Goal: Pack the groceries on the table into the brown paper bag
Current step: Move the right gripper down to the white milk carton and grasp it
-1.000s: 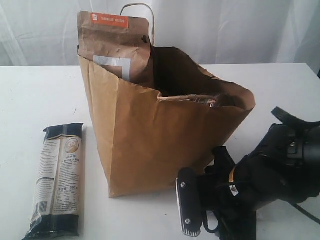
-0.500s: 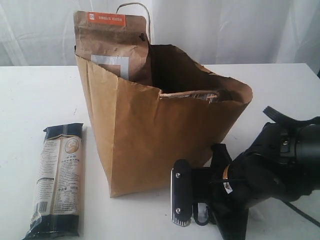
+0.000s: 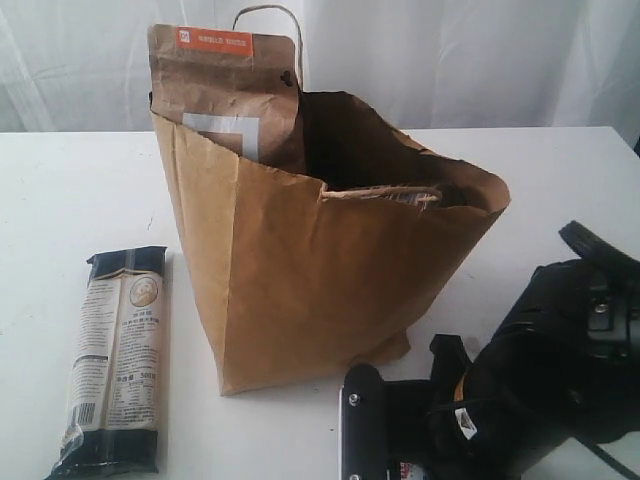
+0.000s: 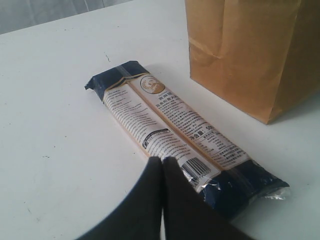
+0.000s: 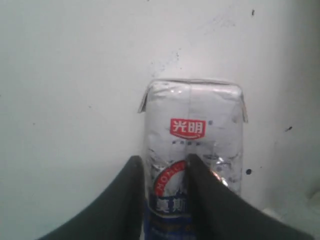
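The brown paper bag (image 3: 300, 280) stands open on the table (image 3: 70, 190), its side also in the left wrist view (image 4: 250, 50). A brown windowed, orange-labelled pouch (image 3: 225, 90) sticks up out of it. The long dark-blue noodle packet (image 3: 115, 355) lies flat left of the bag. My left gripper (image 4: 162, 160) is shut and empty, over one end of the noodle packet (image 4: 175, 130). My right gripper (image 5: 165, 160) is partly open over the small white-blue packet (image 5: 192, 125), which rests on the table. In the exterior view the right gripper (image 3: 365, 435) is low at the front, right of the bag.
A twisted paper handle (image 3: 270, 15) rises behind the pouch, and another handle (image 3: 385, 192) lies across the bag's mouth. White curtains (image 3: 450, 50) hang behind the table. Bare tabletop lies left of the noodle packet.
My right jaws have closed in on the white-blue packet, and the right arm has moved toward the front of the exterior view. The bag and noodle packet stay put.
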`<state>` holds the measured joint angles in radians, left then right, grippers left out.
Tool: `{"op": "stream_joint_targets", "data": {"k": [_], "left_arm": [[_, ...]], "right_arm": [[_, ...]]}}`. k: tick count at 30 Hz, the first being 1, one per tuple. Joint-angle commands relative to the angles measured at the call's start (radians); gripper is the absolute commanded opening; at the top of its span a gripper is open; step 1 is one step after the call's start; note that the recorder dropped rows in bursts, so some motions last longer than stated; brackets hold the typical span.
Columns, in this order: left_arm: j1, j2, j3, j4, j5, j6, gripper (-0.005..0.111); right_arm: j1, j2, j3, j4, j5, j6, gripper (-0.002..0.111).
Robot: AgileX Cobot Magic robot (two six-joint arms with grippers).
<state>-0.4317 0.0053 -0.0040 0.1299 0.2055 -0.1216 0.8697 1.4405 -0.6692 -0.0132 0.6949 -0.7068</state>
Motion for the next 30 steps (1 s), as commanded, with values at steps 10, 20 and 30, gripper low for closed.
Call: {"op": "stream_joint_targets", "data": {"k": [10, 20, 30], "left_arm": [[0.002, -0.005, 0.004, 0.002, -0.002, -0.009, 0.000], [0.002, -0.005, 0.004, 0.002, -0.002, -0.009, 0.000], [0.002, -0.005, 0.004, 0.002, -0.002, -0.009, 0.000]], "right_arm": [[0.007, -0.073, -0.005, -0.100, 0.012, 0.085, 0.073], [0.006, 0.007, -0.005, -0.134, -0.104, 0.094, 0.073], [0.006, 0.160, -0.005, -0.117, -0.169, 0.103, 0.070]]}}
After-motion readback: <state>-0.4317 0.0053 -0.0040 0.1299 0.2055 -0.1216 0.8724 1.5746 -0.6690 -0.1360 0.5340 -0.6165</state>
